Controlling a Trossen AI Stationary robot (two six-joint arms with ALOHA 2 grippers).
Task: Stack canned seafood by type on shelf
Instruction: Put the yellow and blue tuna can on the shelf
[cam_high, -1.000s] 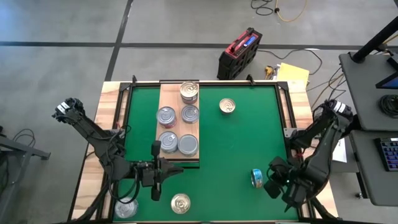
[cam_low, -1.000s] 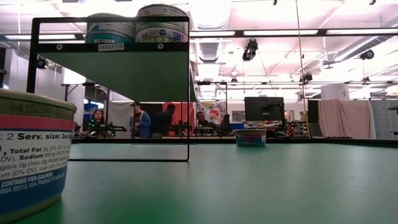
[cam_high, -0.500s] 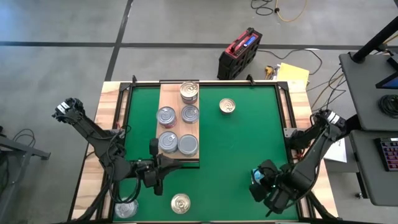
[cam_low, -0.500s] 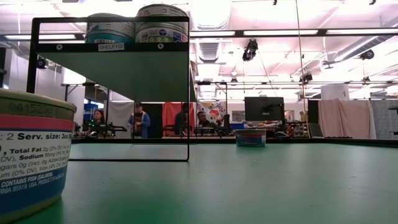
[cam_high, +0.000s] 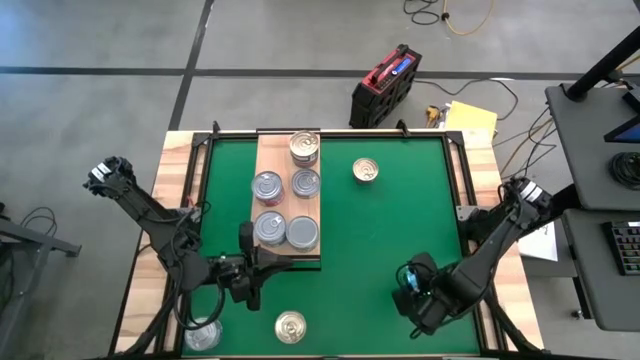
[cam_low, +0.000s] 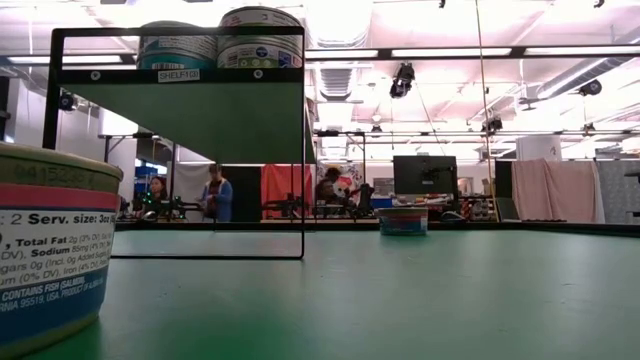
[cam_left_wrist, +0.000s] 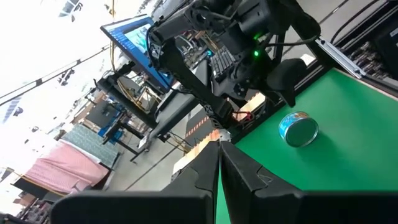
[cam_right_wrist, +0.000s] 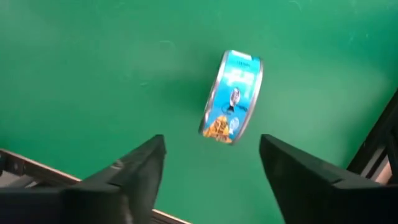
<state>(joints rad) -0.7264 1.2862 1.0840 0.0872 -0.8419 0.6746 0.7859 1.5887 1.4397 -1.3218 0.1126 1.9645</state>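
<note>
Nearest the table's front edge, a gold-lidded tin (cam_high: 290, 326) and a silver tin (cam_high: 203, 335) wait on the green mat (cam_high: 390, 230). Just behind them the left pincer (cam_high: 250, 282) rests at the shelf's front edge, fingers pressed together, holding nothing.

At the front right, the right pincer (cam_high: 408, 296) has swung inward over the last second and now hangs over a blue-labelled tin (cam_right_wrist: 232, 98). Its fingers (cam_right_wrist: 134, 171), closed a second ago, have spread apart and are still well above the tin, not touching it. The tin lies on its side on the mat, so it may roll when gripped. This looks like the start of a pick-up.

Farther back, the wooden shelf (cam_high: 283, 155) carries five tins: two at its front, two in the middle, one gold-toned at the back. One more gold tin (cam_high: 366, 171) sits alone on the mat beside it. Four tins remain unshelved.
</note>
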